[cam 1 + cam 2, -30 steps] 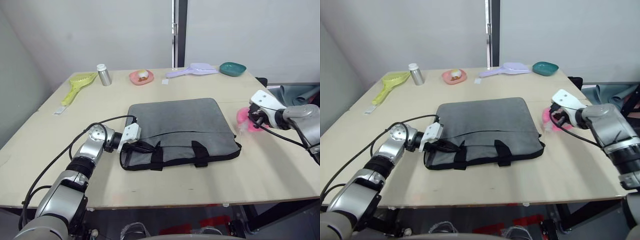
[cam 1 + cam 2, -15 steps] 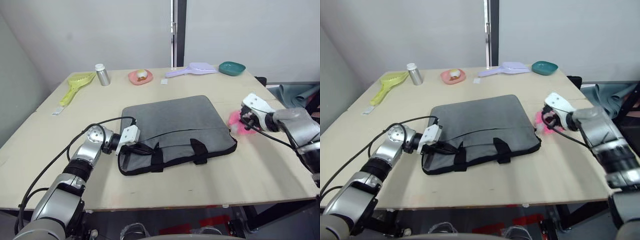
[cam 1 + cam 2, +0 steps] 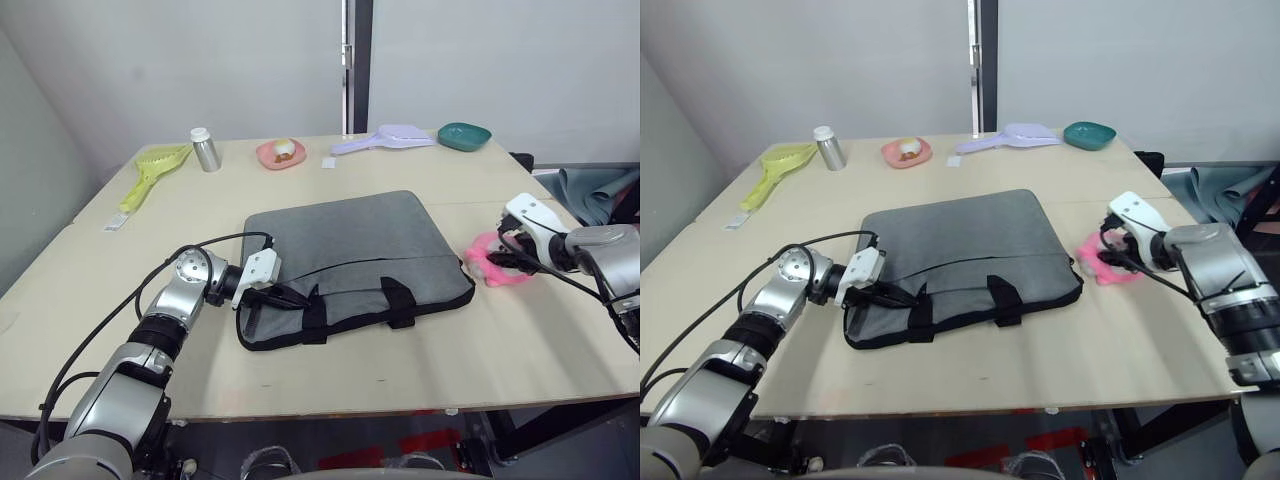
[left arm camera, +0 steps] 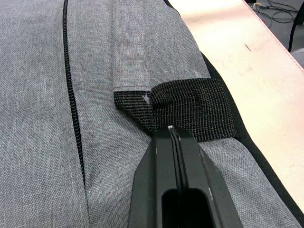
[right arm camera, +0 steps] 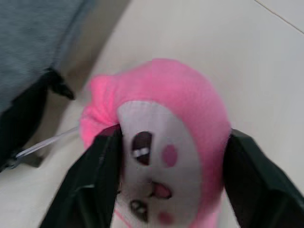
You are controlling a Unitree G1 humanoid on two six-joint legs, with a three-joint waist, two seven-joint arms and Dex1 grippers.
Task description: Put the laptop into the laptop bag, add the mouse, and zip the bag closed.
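The dark grey laptop bag [image 3: 350, 245] lies flat in the middle of the table, its black handles toward the front edge. My left gripper [image 3: 300, 298] is shut, and its fingertips [image 4: 172, 130] press on the black handle patch at the bag's front left corner. I cannot tell whether it pinches anything. My right gripper [image 3: 505, 260] is open just right of the bag. Its fingers [image 5: 102, 161] stand on either side of a pink plush toy [image 5: 166, 104] that rests on the table. The laptop and the mouse are out of view.
Along the far edge of the table [image 3: 420, 350] stand a yellow-green scoop [image 3: 152, 172], a metal bottle [image 3: 207, 150], a pink dish with food [image 3: 283, 153], a lilac scoop [image 3: 385, 140] and a teal bowl [image 3: 465, 136].
My right gripper has opened around the pink plush toy, which now lies on the table by the bag's right edge. The left arm has stayed put.
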